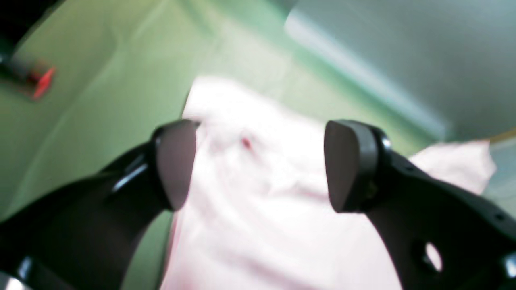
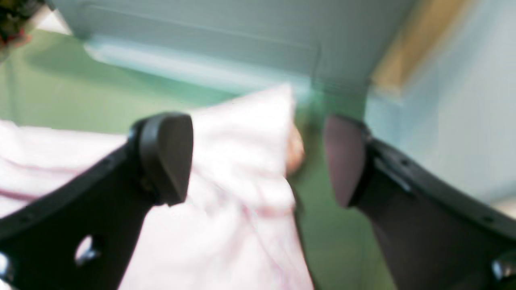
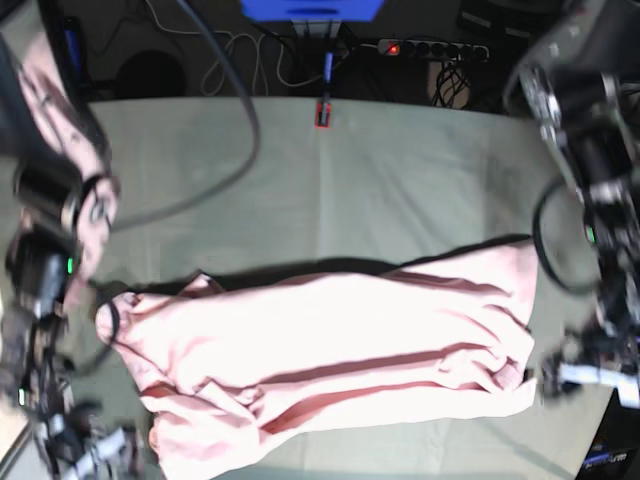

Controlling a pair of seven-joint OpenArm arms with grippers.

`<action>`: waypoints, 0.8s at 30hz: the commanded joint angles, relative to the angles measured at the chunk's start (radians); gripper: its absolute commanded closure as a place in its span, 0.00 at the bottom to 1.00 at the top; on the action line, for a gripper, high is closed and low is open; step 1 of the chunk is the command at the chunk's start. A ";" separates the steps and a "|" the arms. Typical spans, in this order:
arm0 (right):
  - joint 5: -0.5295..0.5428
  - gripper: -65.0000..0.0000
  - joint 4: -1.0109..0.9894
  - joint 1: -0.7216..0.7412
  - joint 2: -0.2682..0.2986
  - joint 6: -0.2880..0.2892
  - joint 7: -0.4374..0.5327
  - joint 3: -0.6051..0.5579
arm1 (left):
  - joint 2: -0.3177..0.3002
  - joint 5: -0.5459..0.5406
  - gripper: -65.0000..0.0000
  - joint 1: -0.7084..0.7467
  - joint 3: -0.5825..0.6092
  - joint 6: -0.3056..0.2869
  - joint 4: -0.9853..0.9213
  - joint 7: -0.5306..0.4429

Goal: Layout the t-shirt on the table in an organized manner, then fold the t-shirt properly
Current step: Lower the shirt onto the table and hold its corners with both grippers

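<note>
While the pale pink t-shirt [image 3: 330, 360] lies stretched sideways across the middle of the grey-green cloth-covered surface [image 3: 400, 180], both arms sit at its two ends — one at 9 o'clock in the base view, one at 3 o'clock. No lettering shows, so the plain back is probably up. The shirt is rumpled, with long creases along its length and a bunched heap toward 7 o'clock, so it is laid out but not yet flat or folded.

The left end effector [image 1: 258, 165] has its pads standing wide apart with nothing between them; pink fabric lies below, blurred. The right end effector [image 2: 258, 161] is likewise spread wide and empty, above the shirt's edge where pink meets green cloth.

Arms at opposite ends suit a lengthwise pull to smooth the garment. A red clamp [image 3: 322, 113] marks the far edge at 12 o'clock.
</note>
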 commanded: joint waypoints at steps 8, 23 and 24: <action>0.025 0.21 0.280 -0.226 -0.030 0.010 0.030 0.131 | 0.095 -0.009 0.26 0.266 -0.118 -0.016 0.164 -0.025; 0.026 0.21 0.399 -0.464 -0.079 0.016 0.031 0.283 | 0.089 0.146 0.27 0.141 -0.133 -0.018 -0.192 -0.025; 0.025 0.21 0.398 -0.464 -0.079 0.016 0.031 0.295 | 0.089 0.158 0.27 0.130 -0.133 -0.018 -0.204 -0.025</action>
